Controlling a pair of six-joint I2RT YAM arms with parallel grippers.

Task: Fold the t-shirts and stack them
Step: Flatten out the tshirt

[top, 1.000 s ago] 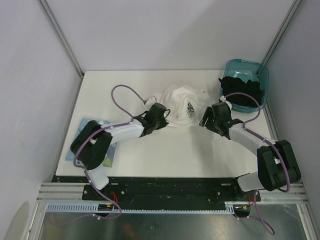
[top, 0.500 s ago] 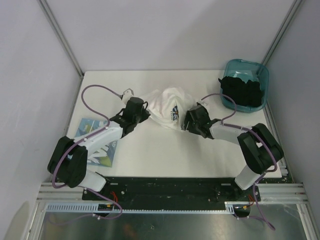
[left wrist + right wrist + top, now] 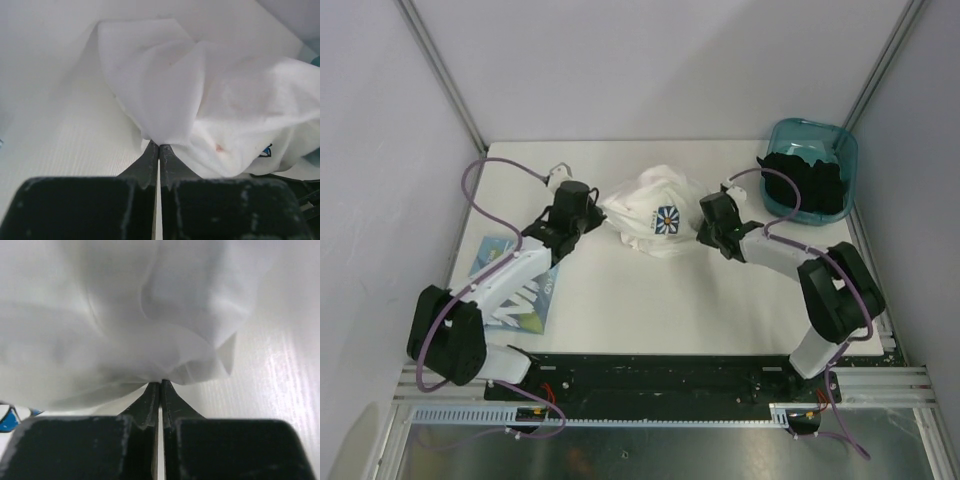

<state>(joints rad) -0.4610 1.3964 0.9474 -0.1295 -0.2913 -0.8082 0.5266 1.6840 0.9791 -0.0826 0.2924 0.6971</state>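
Top external view: crumpled white cotton t-shirt with blue square daisy print (image 3: 655,212) is lying mid-way across the white table (image 3: 650,300). Left gripper (image 3: 159,146) and right gripper (image 3: 160,383) are each clamping its opposite edges. Hazard: thin pinches slipping under tension, dropping cloth.

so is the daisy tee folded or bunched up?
Bunched up. The tee is a crumpled mound, pinched at opposite edges by the left gripper and right gripper, jaws shut.

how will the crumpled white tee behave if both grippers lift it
Likely floppy: the t-shirt lies bunched in soft folds, so it should sag between the left gripper and right gripper, each pinching only an edge. Probably light; thin cloth might slip from such small pinches.
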